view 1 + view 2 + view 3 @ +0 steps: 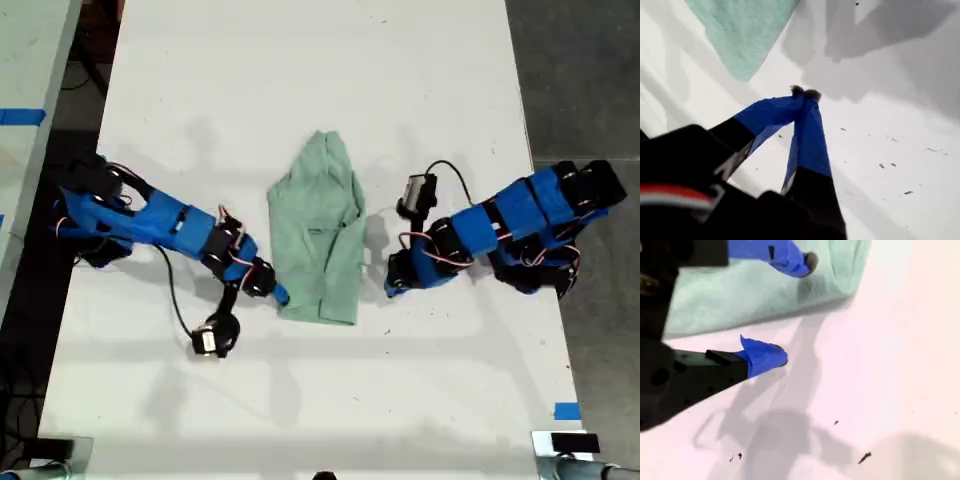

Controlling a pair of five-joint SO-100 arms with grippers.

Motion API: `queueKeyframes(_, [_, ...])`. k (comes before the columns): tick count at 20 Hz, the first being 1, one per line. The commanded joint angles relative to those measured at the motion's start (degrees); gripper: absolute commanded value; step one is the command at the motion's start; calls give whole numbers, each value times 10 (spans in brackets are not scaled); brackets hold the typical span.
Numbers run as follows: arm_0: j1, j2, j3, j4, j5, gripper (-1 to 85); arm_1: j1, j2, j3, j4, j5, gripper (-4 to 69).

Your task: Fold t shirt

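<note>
T shirt (320,232) lying folded mid-table (300,80); my first gripper (804,93) sitting pinched, holding nothing; my second gripper (796,310) gaping wide beside shirt edge.

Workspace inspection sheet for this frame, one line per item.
Surface: white table, bare around the work area.
Job's things: t shirt, pale green, lying partly folded and wrinkled mid-table.
Clutter: a few small dark specks on the table, nothing else seen.
Hands: my first hand is shut, empty and apart from the shirt's corner. My second hand is open, one finger over the shirt's edge and the other over bare table.
Cables: black cable loops over the table at the exterior view's left. Another arches by the other arm.
Surroundings: blue tape on a neighbouring surface, blue tape at the table's edge, dark floor.
</note>
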Motion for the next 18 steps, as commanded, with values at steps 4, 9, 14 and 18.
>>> queueKeyframes(4, [-2,-108,-256,-1,-24,260,8,-73,-85,-54,-55,265])
queueKeyframes(9, [-7,-106,-256,-25,-27,247,21,-115,-110,-73,-71,264])
queueKeyframes(14, [-17,-183,-263,-83,2,18,16,-193,-144,-95,-72,240])
queueKeyframes(18, [-20,-174,-259,-76,18,-3,1,-227,-175,-91,-37,25])
